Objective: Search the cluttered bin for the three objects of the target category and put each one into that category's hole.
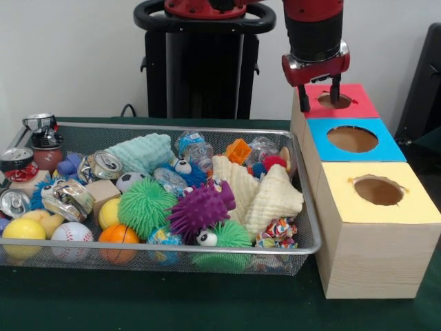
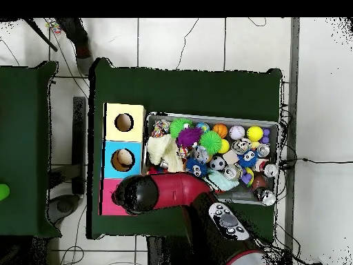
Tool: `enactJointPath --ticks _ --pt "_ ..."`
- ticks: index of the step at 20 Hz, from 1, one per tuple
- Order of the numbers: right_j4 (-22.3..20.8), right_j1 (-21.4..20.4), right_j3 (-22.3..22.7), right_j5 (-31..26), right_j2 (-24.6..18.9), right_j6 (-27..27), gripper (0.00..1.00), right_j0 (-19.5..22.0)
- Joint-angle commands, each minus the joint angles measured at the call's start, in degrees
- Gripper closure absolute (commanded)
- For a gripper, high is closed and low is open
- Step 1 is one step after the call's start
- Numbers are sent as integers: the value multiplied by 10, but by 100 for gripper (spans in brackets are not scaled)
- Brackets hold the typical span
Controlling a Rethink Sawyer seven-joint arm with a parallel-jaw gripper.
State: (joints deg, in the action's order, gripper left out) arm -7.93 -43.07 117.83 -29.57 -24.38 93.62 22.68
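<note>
My gripper [image 1: 319,93] hangs open just above the hole [image 1: 335,101] of the red box [image 1: 362,103], with nothing between its fingers. In the overhead view the arm [image 2: 165,192] covers the gripper and most of the red box [image 2: 108,200]. The wire bin [image 1: 172,127] holds mixed clutter: crushed cans [image 1: 103,164], a yellow ball [image 1: 24,229], a baseball [image 1: 71,234], an orange ball [image 1: 118,234], a green spiky ball [image 1: 143,205], a purple spiky toy [image 1: 201,207], a cream cloth [image 1: 272,196] and a mint cloth [image 1: 141,152].
A blue box [image 1: 386,145] and a yellow box [image 1: 344,207], each with a round hole on top, stand in a row with the red one, right of the bin. More cans [image 1: 17,162] sit at the bin's left end. Green cloth covers the table [image 1: 207,303].
</note>
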Motion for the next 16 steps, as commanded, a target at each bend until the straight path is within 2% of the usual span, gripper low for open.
enactJointPath --ticks 1,6,10,13,16 --pt "-139 84 -52 120 21 -72 0 119" --pt "-179 44 18 143 15 -38 0 162" --pt "-203 14 57 148 10 -5 0 185" --pt "-202 -30 95 143 10 22 0 194" --pt "-179 -82 139 133 -2 39 0 217"
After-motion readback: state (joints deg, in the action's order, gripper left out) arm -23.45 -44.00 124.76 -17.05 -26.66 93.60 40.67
